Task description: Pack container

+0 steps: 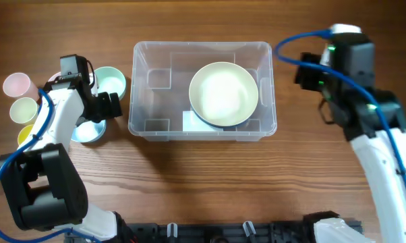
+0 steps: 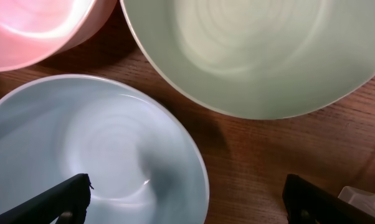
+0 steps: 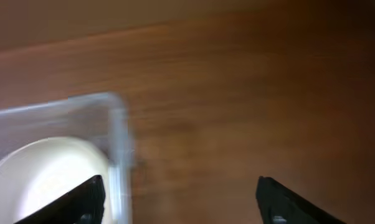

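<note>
One blue bowl (image 2: 100, 155), half hidden overhead, lies under the gaping, empty left gripper (image 2: 184, 199). Container (image 1: 152, 101) sits beside the right gripper (image 3: 181, 202), likewise gaping, empty.

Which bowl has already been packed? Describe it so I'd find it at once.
Look at the clear plastic container in the middle of the wooden table. A wide cream bowl lies inside, toward its right side. A blue rim shows beneath it; the smaller mint bowl and its neighbours stand outside, at the left.

Wooden tabletop (image 1: 189, 175) carrying the clear container (image 1: 156, 101); left of the container stand a mint bowl (image 1: 112, 82), a blue bowl (image 1: 88, 133) and a pink cup (image 1: 17, 84).
</note>
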### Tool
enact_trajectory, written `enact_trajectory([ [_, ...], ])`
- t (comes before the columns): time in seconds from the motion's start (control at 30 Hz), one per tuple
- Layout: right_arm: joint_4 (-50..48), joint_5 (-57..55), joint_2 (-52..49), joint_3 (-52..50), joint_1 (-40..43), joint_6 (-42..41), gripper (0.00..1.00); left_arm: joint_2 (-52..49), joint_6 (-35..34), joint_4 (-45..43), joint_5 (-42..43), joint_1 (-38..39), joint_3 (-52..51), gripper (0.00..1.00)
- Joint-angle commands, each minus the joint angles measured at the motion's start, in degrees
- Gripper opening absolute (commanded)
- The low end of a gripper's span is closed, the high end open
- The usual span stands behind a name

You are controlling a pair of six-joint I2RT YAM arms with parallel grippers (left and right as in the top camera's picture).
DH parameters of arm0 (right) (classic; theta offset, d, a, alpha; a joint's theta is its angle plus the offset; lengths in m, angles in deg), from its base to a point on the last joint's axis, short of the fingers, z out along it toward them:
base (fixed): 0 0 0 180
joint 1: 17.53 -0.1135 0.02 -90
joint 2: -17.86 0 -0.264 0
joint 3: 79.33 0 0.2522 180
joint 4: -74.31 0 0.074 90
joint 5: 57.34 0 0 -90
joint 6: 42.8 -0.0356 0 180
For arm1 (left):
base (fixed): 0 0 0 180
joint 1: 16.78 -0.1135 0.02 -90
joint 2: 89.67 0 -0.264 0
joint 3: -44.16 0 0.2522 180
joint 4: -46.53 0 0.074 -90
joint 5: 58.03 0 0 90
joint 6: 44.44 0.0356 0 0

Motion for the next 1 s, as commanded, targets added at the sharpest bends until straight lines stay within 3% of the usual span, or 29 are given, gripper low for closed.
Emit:
enact_trajectory([
  [0.0, 4.6, -4.6, 2.0, 0.7, 7.9, -7.7, 0.88, -0.5, 0.7, 0.0, 0.7, -0.3, -0.5, 1.00],
  [0.07, 6.6, -4.6, 2.0, 0.7, 10.1, -7.7, 1.00, -0.5, 0.7, 0.0, 0.7, -0.3, -0.5, 1.00],
  [0.53, 9.2, -4.6, 1.6, 0.7, 11.8, -7.6, 1.00, -0.5, 0.7, 0.0, 0.7, -0.3, -0.5, 1.00],
  [0.7, 9.2, -4.6, 1.6, 0.7, 11.8, -7.6, 1.00, -0.5, 0.7, -5.2, 1.1, -0.3, -0.5, 1.00],
  [0.97, 9.2, -4.6, 1.6, 0.7, 11.8, -7.6, 1.00, -0.5, 0.7, -6.1, 6.0, -0.3, -0.5, 1.00],
])
